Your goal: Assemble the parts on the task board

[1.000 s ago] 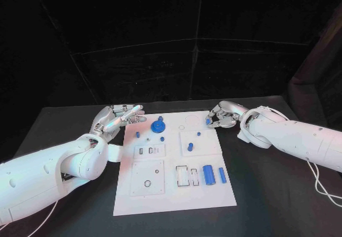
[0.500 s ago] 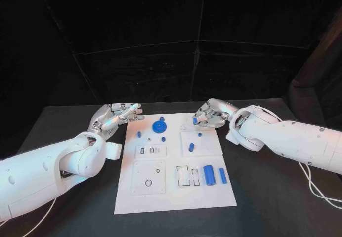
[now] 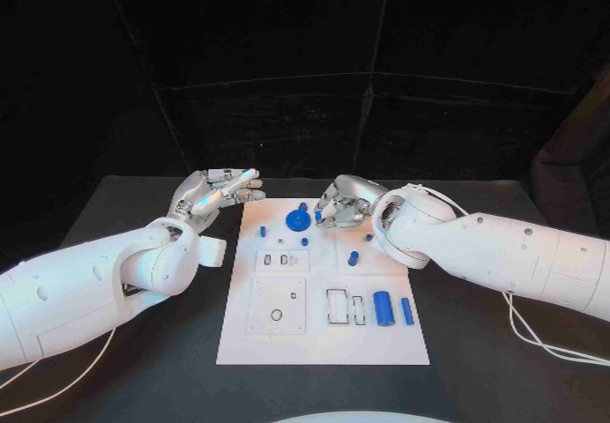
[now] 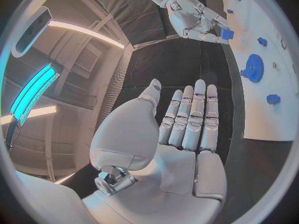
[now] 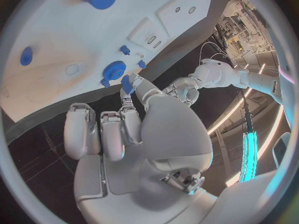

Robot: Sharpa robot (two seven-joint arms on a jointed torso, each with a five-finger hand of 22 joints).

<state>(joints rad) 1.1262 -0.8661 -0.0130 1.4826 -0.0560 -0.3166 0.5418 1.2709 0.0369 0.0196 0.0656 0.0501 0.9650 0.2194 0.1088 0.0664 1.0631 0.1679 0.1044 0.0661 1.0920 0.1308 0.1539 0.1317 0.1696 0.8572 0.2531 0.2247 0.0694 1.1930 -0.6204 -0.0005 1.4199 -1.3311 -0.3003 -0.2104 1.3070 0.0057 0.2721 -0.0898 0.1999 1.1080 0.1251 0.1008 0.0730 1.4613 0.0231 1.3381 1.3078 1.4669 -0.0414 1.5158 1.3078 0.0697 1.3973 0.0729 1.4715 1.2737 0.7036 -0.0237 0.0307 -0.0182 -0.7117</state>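
The white task board [image 3: 324, 339] lies in the middle of the black table. A blue gear [image 3: 299, 220] stands near the board's far edge. My right hand [image 3: 341, 204] hovers just right of the gear and pinches a small blue part [image 5: 126, 83] between thumb and finger. The left wrist view shows that part [image 4: 226, 34] under the right hand [image 4: 196, 20], with the gear [image 4: 252, 67] nearby. My left hand [image 3: 219, 192] is off the board's far left corner, holding nothing; its fingers [image 4: 190, 117] are straight and apart.
Small blue pegs [image 3: 264, 232] [image 3: 353, 258] stand in the board's far half. Two blue cylinders [image 3: 384, 307] [image 3: 407, 309] lie side by side at its near right, beside a rectangular slot [image 3: 338, 306]. A white cable [image 3: 534, 339] trails across the table on the right.
My right hand has carried the small blue part leftward along the board's far edge, from its right corner to beside the gear. The left hand has held its place. The camera shifted slightly.
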